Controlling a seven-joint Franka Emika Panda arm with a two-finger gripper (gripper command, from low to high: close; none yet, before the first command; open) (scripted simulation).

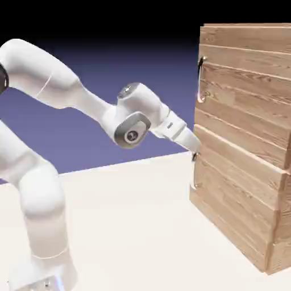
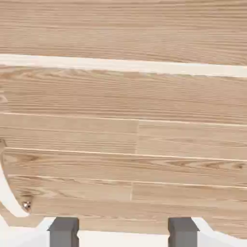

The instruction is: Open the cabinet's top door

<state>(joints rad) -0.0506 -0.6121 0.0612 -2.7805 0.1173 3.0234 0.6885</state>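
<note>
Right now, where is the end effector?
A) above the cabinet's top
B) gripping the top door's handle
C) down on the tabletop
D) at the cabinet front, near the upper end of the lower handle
D: the end effector is beside the lower handle's upper end, well below the top handle.

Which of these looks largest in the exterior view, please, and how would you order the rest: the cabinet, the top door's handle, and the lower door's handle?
1. Cabinet
2. Top door's handle
3. Lower door's handle, though partly overlapped by the gripper, so its full length is unsure
</note>
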